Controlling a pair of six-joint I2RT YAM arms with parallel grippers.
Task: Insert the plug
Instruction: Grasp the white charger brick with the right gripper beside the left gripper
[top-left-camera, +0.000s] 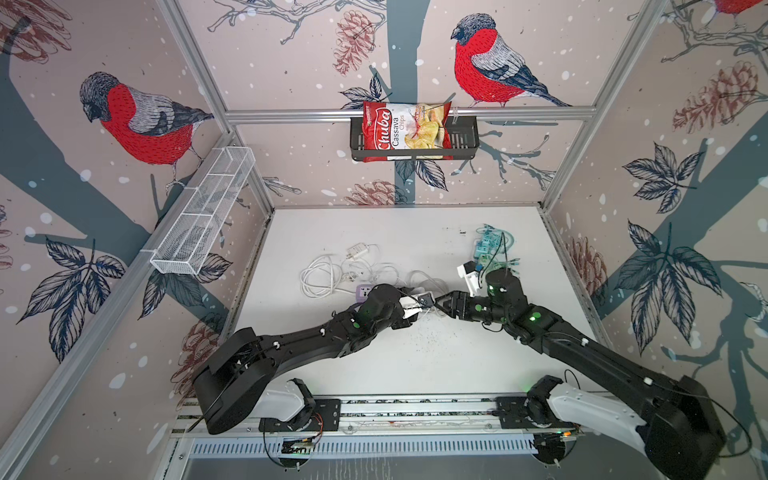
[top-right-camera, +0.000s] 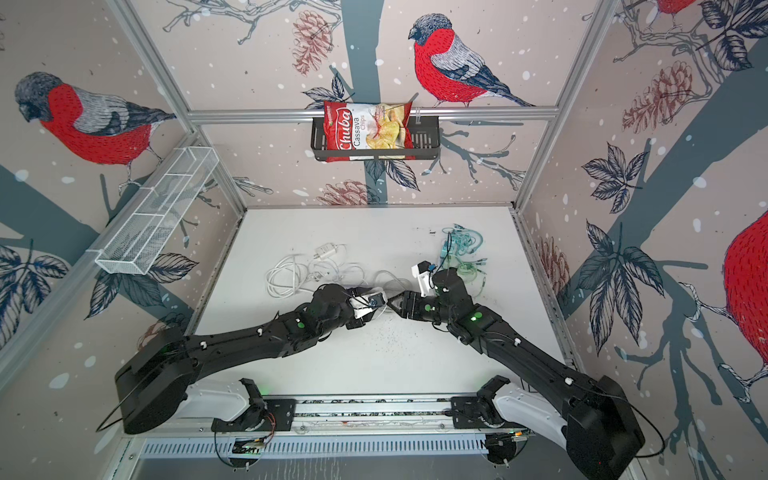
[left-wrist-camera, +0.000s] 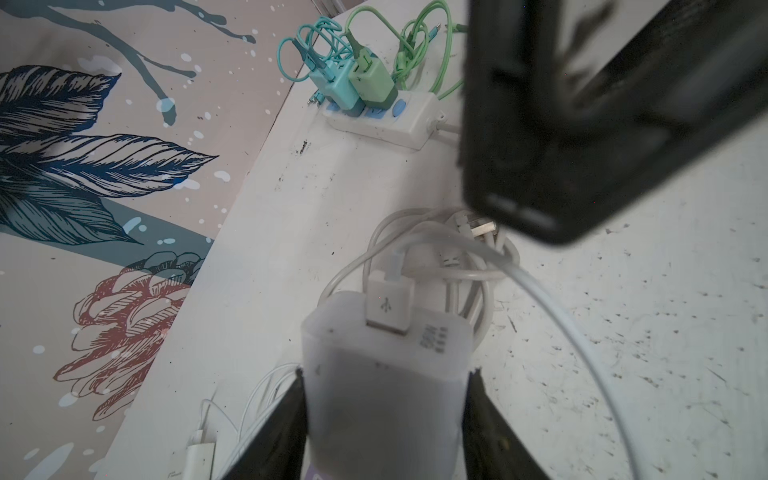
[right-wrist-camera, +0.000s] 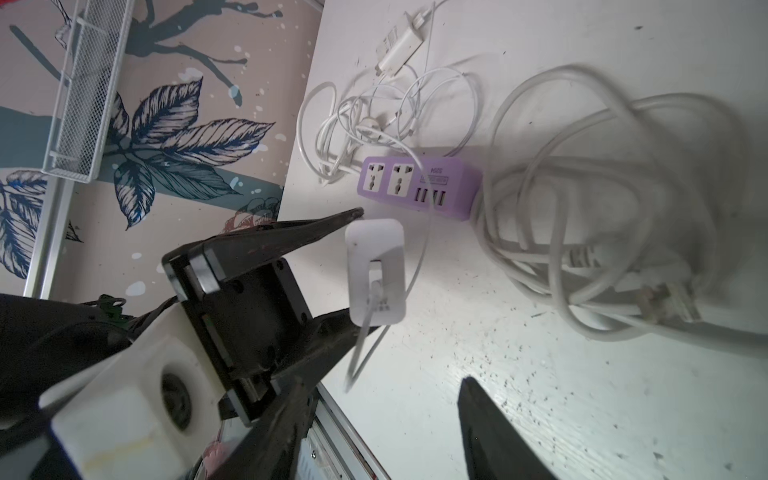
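Our left pincer (left-wrist-camera: 387, 374) was clenched on the white plug (right-wrist-camera: 376, 266), with one finger on each side. A white wire (left-wrist-camera: 386, 303) was stuck in the plug's end. We held the plug up over the table (top-left-camera: 415, 365), near the purple strip (right-wrist-camera: 415, 183) but not touching it. Our right pincer (right-wrist-camera: 382, 384) was just beside the plug, let go, with its fingers spread apart. A fat white cord (right-wrist-camera: 602, 216) lay coiled next to the purple strip. Far off, green and blue plugs (left-wrist-camera: 357, 83) sat in a white strip (left-wrist-camera: 399, 120).
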